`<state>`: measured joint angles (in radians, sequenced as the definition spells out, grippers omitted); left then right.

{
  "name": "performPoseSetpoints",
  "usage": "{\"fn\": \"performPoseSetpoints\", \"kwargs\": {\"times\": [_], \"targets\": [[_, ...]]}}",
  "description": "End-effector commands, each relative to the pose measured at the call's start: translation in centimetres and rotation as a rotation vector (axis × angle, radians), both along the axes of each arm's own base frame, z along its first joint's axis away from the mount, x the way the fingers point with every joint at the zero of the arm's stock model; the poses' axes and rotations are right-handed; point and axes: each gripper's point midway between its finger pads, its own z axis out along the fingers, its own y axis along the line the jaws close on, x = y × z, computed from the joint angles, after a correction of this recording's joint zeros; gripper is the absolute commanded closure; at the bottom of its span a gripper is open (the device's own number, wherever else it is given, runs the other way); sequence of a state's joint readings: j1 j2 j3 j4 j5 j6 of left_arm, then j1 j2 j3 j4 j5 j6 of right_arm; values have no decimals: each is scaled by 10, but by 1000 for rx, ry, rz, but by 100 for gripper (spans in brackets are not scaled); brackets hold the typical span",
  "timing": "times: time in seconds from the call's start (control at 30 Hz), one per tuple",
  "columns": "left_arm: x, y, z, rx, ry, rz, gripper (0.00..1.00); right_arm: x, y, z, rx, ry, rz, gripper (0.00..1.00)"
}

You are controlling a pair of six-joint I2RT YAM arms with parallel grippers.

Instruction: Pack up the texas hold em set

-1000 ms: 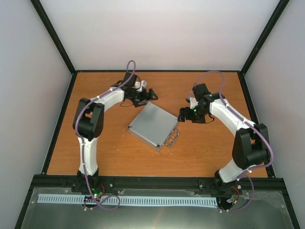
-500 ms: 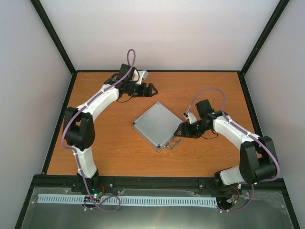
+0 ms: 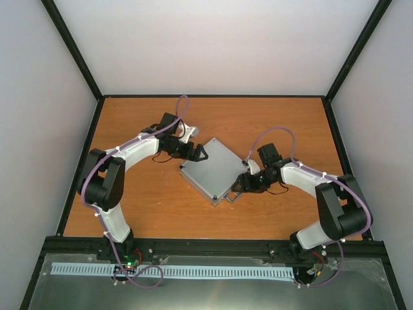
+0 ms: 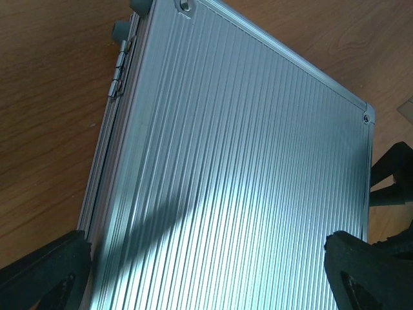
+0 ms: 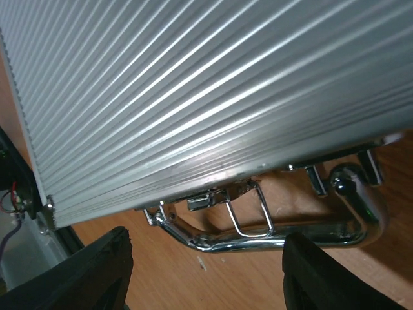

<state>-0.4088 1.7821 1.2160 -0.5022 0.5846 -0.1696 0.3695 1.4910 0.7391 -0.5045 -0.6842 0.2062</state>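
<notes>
We count one silver case, shut, lying on one wooden bench. Two arms reach over it, the left arm and the right arm. Each carries one purple cable, so two: one on the left and one on the right. Each arm ends in one pincer, the left pincer and the right pincer. Each wrist view shows two black fingers, four in all. On the case we count one chrome handle and one wire latch along its near-right edge. The left wrist view shows one hinge, two corner rivets and two round grey feet.
</notes>
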Motion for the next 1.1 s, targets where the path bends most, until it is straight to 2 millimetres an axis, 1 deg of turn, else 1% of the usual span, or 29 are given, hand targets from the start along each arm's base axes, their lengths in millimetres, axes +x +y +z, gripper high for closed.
{"fn": "performPoseSetpoints", "kwargs": {"times": [0.0, 0.13, 0.27, 0.37, 0.6, 0.77, 1.07], "targets": [[-2, -9, 12, -62, -46, -47, 0, 12, 5, -3, -28, -88, 11, 36], [-9, -8, 11, -91, -30, -31, 0, 15, 5, -8, -38, -90, 7, 36], [-15, -4, 2, -71, -10, -33, 1, 15, 6, -13, -40, -83, 12, 37], [-21, -1, -4, -50, 0, -44, 1, 14, 8, -16, -38, -73, 18, 37], [-32, 3, -11, -41, 14, -57, 2, 8, 15, -24, -31, -36, 51, 37], [-39, 5, -14, -39, 27, -61, 2, -3, 23, -20, 19, 24, 88, 36], [-47, 9, -13, -32, 26, -64, 3, -10, 33, -7, 96, 117, 67, 36]]}}
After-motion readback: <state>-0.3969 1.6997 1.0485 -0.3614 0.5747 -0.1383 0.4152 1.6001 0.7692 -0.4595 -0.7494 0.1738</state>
